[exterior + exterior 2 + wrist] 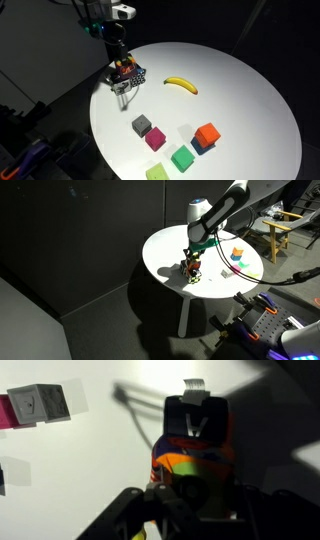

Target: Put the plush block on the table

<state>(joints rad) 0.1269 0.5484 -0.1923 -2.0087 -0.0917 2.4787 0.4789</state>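
Observation:
The plush block (190, 460), with orange, red, green and purple faces, sits between my fingers in the wrist view. My gripper (121, 74) is closing on it near the left rim of the round white table (230, 110). The black-and-white patterned block (134, 75) is right beside and partly under the gripper, and it also shows in the wrist view (197, 422). In an exterior view the gripper (190, 264) hangs over the near edge of the table (170, 250). I cannot tell whether the plush block touches the patterned block.
A banana (181, 85) lies mid-table. Plain cubes stand toward the front: grey (142, 125), magenta (155, 139), green (182, 158), orange (207, 133) and yellow-green (157, 173). The grey cube (40, 402) shows at the upper left of the wrist view. The table edge is close to the gripper.

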